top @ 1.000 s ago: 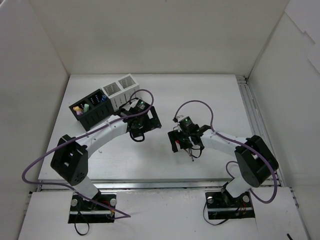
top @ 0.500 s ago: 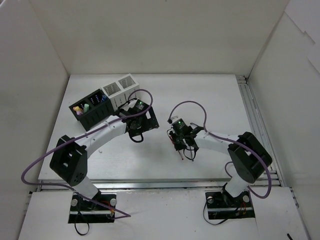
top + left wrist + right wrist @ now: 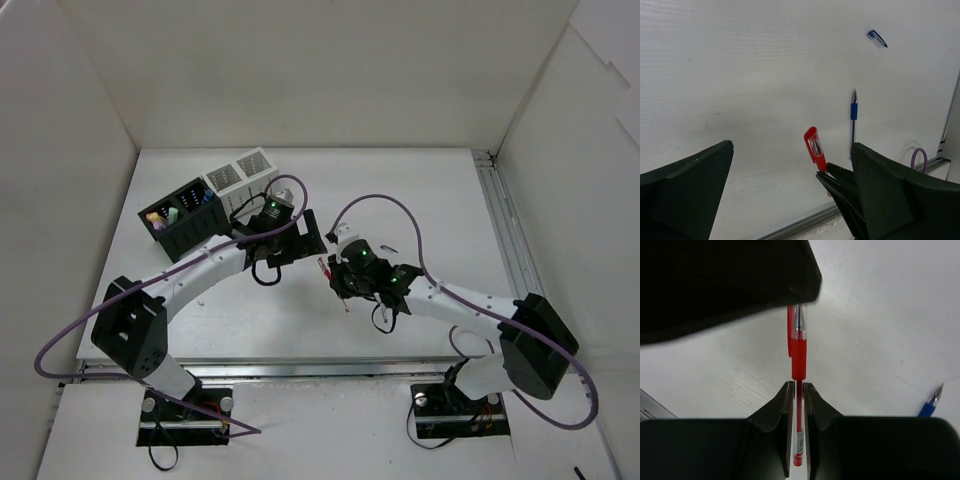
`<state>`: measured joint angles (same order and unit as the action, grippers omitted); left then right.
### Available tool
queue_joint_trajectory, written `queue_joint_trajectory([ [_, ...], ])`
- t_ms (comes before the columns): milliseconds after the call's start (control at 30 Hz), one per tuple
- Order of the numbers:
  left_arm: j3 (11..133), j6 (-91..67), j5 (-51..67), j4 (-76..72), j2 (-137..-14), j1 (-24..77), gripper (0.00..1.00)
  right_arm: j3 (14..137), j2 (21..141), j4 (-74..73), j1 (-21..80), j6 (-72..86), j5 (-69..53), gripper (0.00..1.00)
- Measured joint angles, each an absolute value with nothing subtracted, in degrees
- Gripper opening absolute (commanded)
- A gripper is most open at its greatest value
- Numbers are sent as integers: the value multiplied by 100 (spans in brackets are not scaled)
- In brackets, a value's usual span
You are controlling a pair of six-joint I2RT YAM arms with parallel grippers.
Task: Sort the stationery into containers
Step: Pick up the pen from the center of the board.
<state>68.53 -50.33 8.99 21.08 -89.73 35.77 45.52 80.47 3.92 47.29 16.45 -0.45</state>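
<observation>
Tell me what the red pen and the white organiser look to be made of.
The red pen: likely plastic, see-through glossy end, opaque red grip that may be rubber. The white organiser: probably white-painted perforated metal, going by its dotted walls; too small to be sure.

Swinging leftward across the white table [image 3: 430, 190] with the right arm's black two-finger gripper [image 3: 338, 285], bringing it from well apart to just beside the left arm's black two-finger gripper [image 3: 303, 240]. Stretching the right arm out, pushing its elbow lower and further right than a second ago. Pinching the right jaws, wide a second ago, tight on the thin red plastic pen [image 3: 799, 352] and carrying it along toward the left arm. Turning the left wrist slightly toward the incoming pen, sliding the left elbow a little further left and lower.
</observation>
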Motion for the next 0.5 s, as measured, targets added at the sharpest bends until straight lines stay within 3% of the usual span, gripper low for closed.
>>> queue_joint_trajectory([
  [167, 6847, -5041, 897, 1944, -8879, 3601, 92, 4543, 7636, 1214, 4797, 1717, -60, 0],
  [267, 6823, -5068, 895, 1841, -8875, 3603, 81, 4534, 7636, 1590, 4884, 1811, -45, 0],
  [367, 6753, -5105, 899, 1769, -8875, 3603, 59, 4449, 7636, 2021, 4952, 1905, -27, 0],
  [400, 6735, -5120, 897, 1763, -8875, 3603, 41, 4414, 7636, 2123, 4976, 1938, -21, 0],
  [467, 6720, -5116, 906, 1756, -8875, 3603, 22, 4372, 7638, 2252, 5022, 1973, 36, 3],
  [500, 6718, -5118, 934, 1721, -8875, 3603, 4, 4366, 7640, 2274, 5041, 1994, 69, 6],
])
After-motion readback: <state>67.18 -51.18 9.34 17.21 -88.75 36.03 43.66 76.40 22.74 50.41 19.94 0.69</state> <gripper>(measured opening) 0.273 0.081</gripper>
